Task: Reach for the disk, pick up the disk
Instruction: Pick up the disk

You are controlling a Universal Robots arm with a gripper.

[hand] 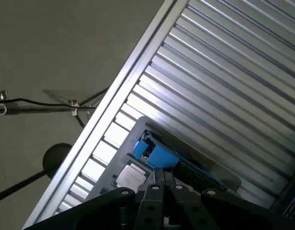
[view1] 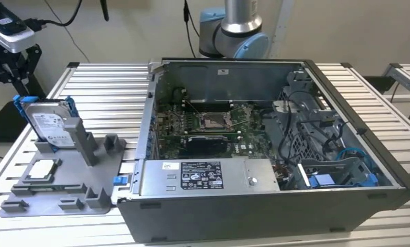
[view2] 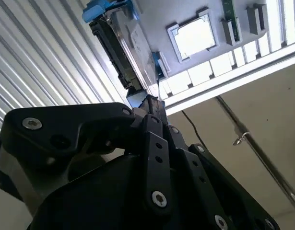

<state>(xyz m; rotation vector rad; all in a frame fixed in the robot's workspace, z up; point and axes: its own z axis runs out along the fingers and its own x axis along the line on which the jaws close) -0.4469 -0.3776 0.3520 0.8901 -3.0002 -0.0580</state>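
Got the disk [view1: 50,122] standing on edge in a slot at one end of the grey holder [view1: 60,198], long side up and leaning a touch, with a blue bracket [view1: 23,105] hugging its rim and the label face turned down the holder's length toward the chip [view1: 41,170] lying flat near the holder's middle. Not lifted yet, by the look of it. Checking the second wrist view: gripper [view2: 148,101] pointed pretty much straight at the disk's thin edge, with fingers pressed together and nothing pinched between them. Hard to call the gap from either wrist view. Going by the exterior view though, looks like the black wrist end [view1: 4,59] up above and outward of the holder's disk end, near the disk but not touching. So: disk dead ahead of the tips, thin edge on. Two arms, and the one with the second wrist view is nearer. Around the holder: tall grey post [view1: 77,135] rising from the holder just beside the disk, probably the tightest spot for a finger. Slatted metal table [view1: 108,87] under the holder. Open computer case [view1: 273,128] right beside the holder's far side, apart from the disk.
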